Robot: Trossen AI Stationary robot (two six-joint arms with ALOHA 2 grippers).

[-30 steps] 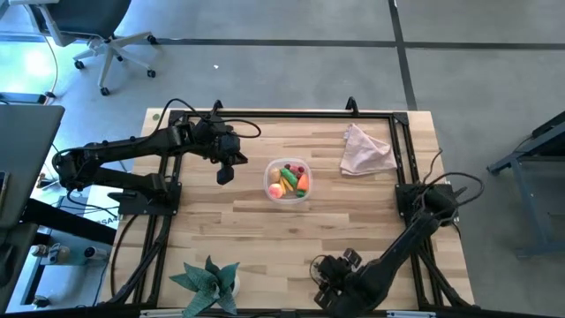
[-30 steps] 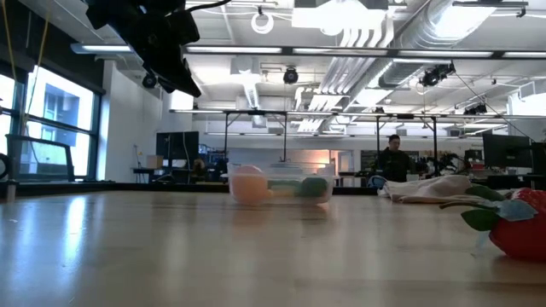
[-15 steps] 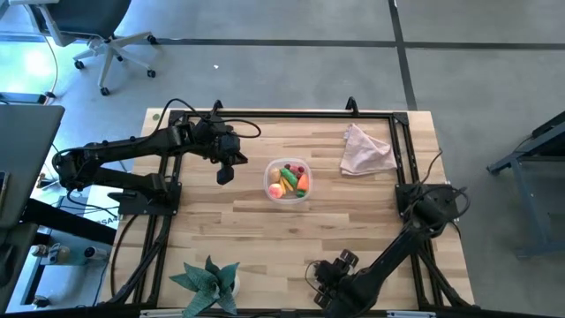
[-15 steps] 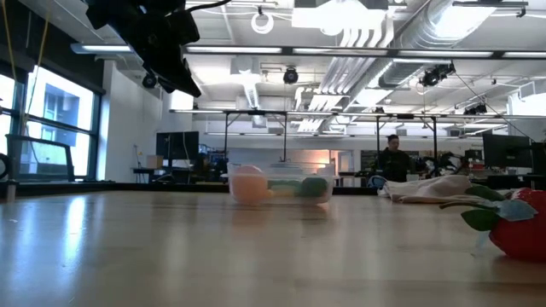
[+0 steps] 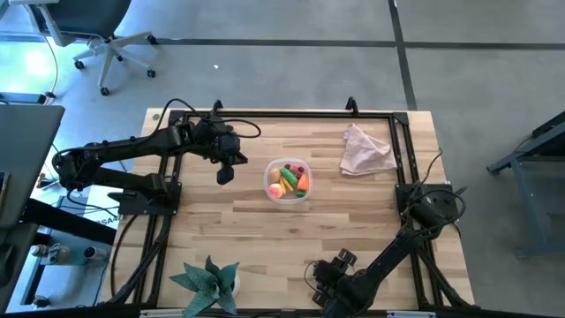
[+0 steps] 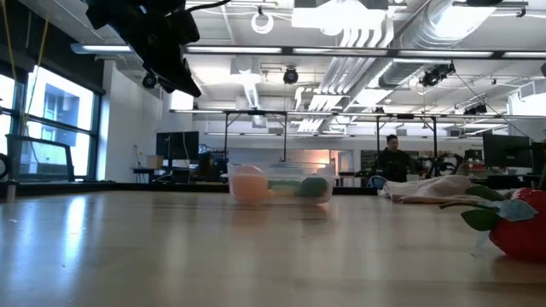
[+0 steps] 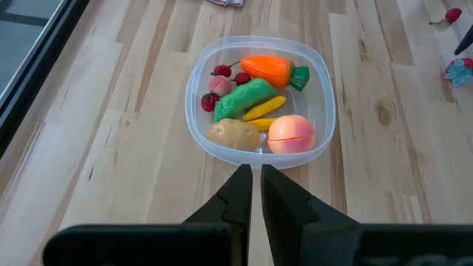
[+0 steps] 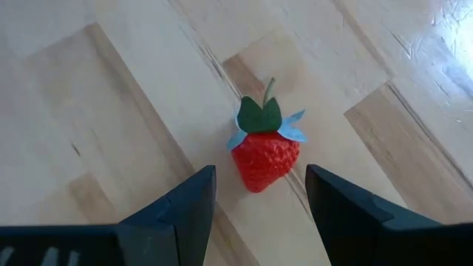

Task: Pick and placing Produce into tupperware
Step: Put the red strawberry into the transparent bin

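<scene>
The right gripper hangs above the strawberry with jaws half open, holding nothing. The left gripper, shut and empty, waits beside the tupperware. An off-centre descent could knock the strawberry aside.

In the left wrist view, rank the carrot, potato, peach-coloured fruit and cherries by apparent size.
Largest to smallest:
1. Carrot
2. Potato and peach-coloured fruit, too alike to separate
3. Cherries, each clearly smallest

All but one cherry lie in the tupperware, at similar camera distance.
</scene>
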